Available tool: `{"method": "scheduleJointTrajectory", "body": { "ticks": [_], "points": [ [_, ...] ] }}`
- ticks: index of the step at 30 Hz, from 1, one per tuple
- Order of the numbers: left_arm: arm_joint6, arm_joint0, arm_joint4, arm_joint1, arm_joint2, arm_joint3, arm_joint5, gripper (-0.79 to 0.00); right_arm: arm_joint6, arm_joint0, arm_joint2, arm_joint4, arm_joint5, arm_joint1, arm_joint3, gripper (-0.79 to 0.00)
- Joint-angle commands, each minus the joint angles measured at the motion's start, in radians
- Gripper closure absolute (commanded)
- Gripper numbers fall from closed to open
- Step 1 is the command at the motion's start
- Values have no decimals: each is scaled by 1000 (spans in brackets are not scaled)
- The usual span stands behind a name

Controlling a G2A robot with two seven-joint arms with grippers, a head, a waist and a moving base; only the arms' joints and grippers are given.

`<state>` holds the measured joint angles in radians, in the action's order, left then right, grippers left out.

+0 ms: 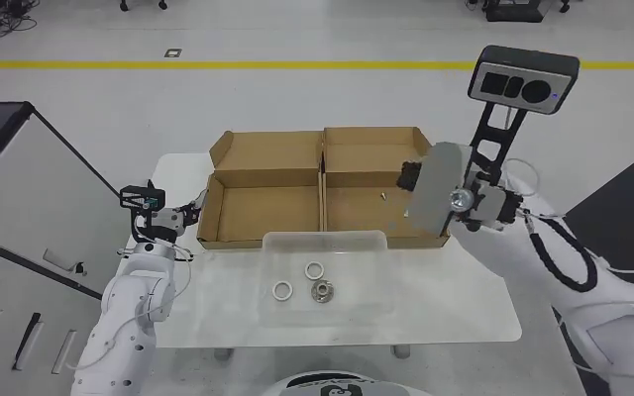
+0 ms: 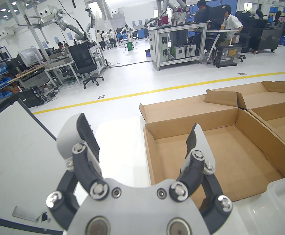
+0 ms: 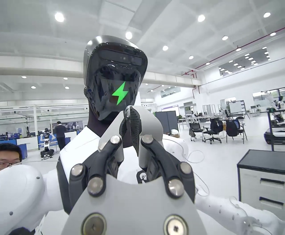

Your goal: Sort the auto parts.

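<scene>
Resting in the clear tray (image 1: 322, 236), seen from above: ring (image 1: 282, 291), second ring (image 1: 315, 268), flanged part (image 1: 321, 291); left wrist view has the left gripper (image 2: 142, 138) gaping open by a cardboard box (image 2: 233, 160); right wrist view has the right gripper (image 3: 131, 126) pinched closed, empty

The right gripper (image 3: 129, 111) has its fingers (image 3: 151, 126) pressed together with nothing between them. Behind the gripper and off to one side stands a grey drawer cabinet (image 3: 260, 178). Much farther behind the gripper are black office chairs (image 3: 211, 131) and round ceiling lights (image 3: 59, 17).
</scene>
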<state>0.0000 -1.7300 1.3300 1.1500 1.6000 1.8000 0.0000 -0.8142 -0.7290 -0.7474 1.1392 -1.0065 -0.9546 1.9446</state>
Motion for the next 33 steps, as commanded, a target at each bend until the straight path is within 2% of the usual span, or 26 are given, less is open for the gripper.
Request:
{"method": "scheduleJointTrajectory", "body": {
  "ticks": [1, 21, 33],
  "points": [
    [0, 0, 0, 0, 0, 0, 0, -785, -3, 0, 1, -2, 3, -1, -2, 0],
    [0, 0, 0, 0, 0, 0, 0, -785, 22, -20, -13, -25, 25, -5, 14, 0],
    [0, 0, 0, 0, 0, 0, 0, -785, 6, -131, -59, 119, -6, -60, 72, 0]
  ]
}}
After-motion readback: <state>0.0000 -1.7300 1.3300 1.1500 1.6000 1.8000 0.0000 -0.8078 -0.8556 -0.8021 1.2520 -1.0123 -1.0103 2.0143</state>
